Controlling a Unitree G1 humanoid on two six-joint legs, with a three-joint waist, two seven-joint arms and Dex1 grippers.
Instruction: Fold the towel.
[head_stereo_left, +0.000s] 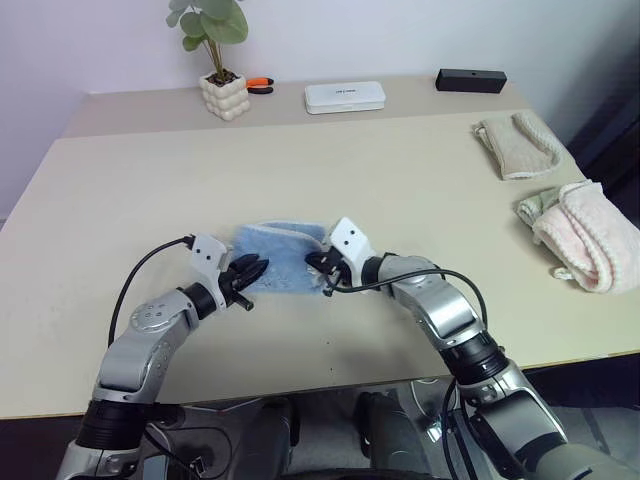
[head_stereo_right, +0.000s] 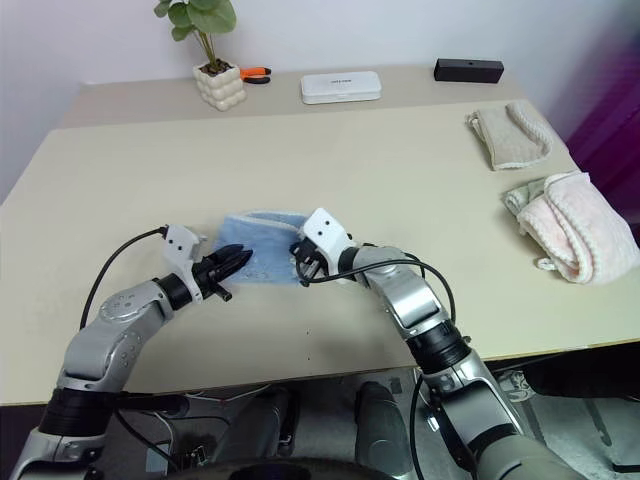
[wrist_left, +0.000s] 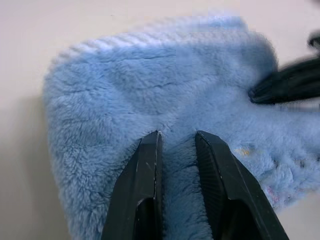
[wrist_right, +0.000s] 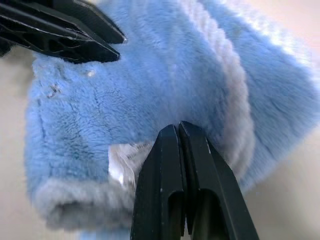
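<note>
The towel (head_stereo_left: 283, 256) is light blue and fluffy, lying folded into a small pad near the table's middle. My left gripper (head_stereo_left: 254, 269) meets it from the left. In the left wrist view a ridge of towel (wrist_left: 150, 80) sits pinched between the left gripper's (wrist_left: 177, 137) two black fingers. My right gripper (head_stereo_left: 316, 266) is at the towel's right side. In the right wrist view its fingers (wrist_right: 170, 155) are pressed together, with the tips on the towel (wrist_right: 165, 65) beside a small white label (wrist_right: 122, 162). Whether cloth is caught between them I cannot tell.
A beige towel (head_stereo_left: 515, 146) and a pale pink towel (head_stereo_left: 585, 236) lie at the table's right side. Along the back stand a potted plant (head_stereo_left: 221, 88), an orange-handled tool (head_stereo_left: 260, 85), a white box (head_stereo_left: 345, 97) and a black box (head_stereo_left: 470, 80).
</note>
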